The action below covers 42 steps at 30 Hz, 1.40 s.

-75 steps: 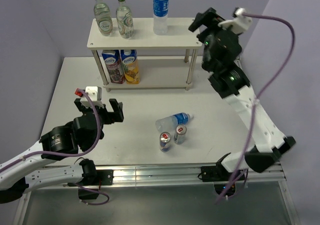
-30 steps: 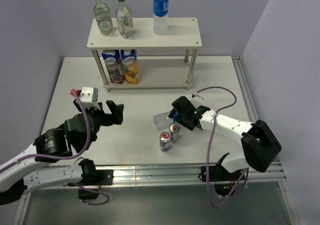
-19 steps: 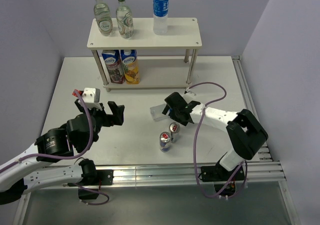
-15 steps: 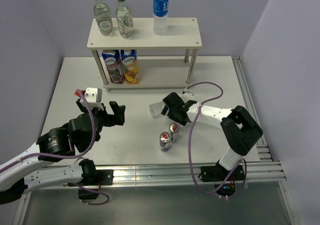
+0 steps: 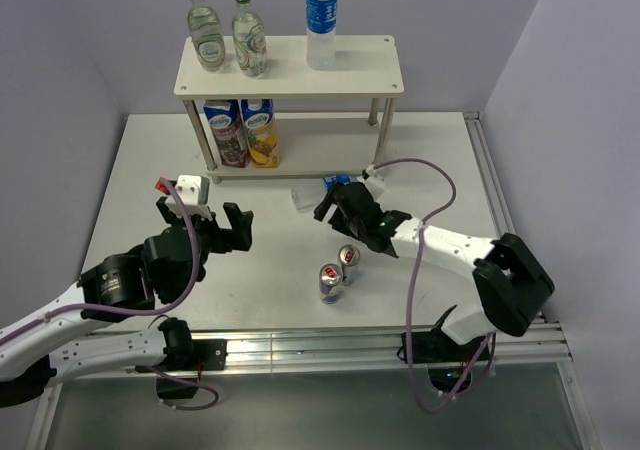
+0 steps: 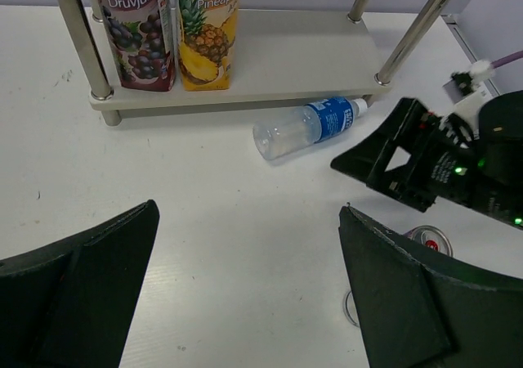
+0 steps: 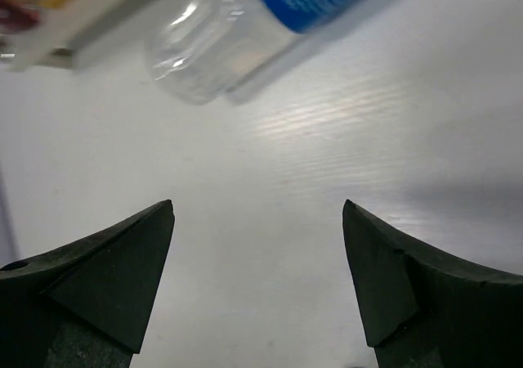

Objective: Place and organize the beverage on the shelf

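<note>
The shelf (image 5: 362, 66) stands at the back, with two green glass bottles (image 5: 207, 36) and an upright water bottle (image 5: 321, 29) on top and two juice cartons (image 5: 244, 132) on the lower board. A second water bottle (image 5: 308, 196) lies on its side on the table just in front of the shelf's lower board (image 6: 286, 57). In the wrist views this lying bottle (image 6: 306, 127) (image 7: 245, 24) is free of both grippers. My right gripper (image 5: 328, 203) (image 7: 257, 213) is open just in front of it, empty. Two cans (image 5: 329, 282) stand nearer me. My left gripper (image 5: 203, 228) (image 6: 249, 221) is open over bare table.
The right arm (image 5: 450, 245) stretches low across the table from the right. In the left wrist view the right gripper body (image 6: 433, 168) sits right of the lying bottle, with a can top (image 6: 429, 237) below it. Purple walls close in the back and sides.
The right arm came down from the shelf to the lying bottle. That bottle has shifted up and left to the shelf's foot, and the gripper now sits in front of it. The left arm barely moved.
</note>
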### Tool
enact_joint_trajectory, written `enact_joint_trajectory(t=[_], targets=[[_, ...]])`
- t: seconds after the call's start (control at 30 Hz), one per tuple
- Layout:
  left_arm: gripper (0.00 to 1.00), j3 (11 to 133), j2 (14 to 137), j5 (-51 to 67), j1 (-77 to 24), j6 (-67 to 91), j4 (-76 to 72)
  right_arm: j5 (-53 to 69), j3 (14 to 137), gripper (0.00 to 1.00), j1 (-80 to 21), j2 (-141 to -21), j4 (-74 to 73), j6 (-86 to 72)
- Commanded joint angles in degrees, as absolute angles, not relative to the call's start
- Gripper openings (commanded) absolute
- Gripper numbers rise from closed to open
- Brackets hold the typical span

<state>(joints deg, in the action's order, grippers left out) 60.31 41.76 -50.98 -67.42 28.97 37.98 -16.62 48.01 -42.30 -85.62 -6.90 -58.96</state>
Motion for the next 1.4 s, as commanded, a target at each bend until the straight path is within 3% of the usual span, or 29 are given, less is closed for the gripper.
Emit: enact_joint_trajectory(t=[0.0,0.27,0.57,0.8,1.37], targets=[[0.98,60.38,42.36,-52.03,-67.76,27.95,37.35,-16.52,48.34,0.91,-43.86,-79.64,-0.18,-55.81],[0.99,60.03,41.84,-51.94,-67.76,27.95,37.09,-21.18,57.81,0.92,-43.51,-87.00,0.27,-52.03],[0.98,60.03,42.10,-51.50,-67.76,27.86,37.18,-31.19,68.19,0.93,-41.49,-97.99,-11.59,-58.79],[0.98,59.94,42.01,-50.10,-67.76,27.60,36.56,-31.29,62.93,0.95,-37.01,-97.03,-11.87,-68.98],[0.97,59.59,40.69,-48.34,-67.76,27.42,35.95,-31.46,65.04,0.95,-35.51,-103.62,-5.37,-74.43]])
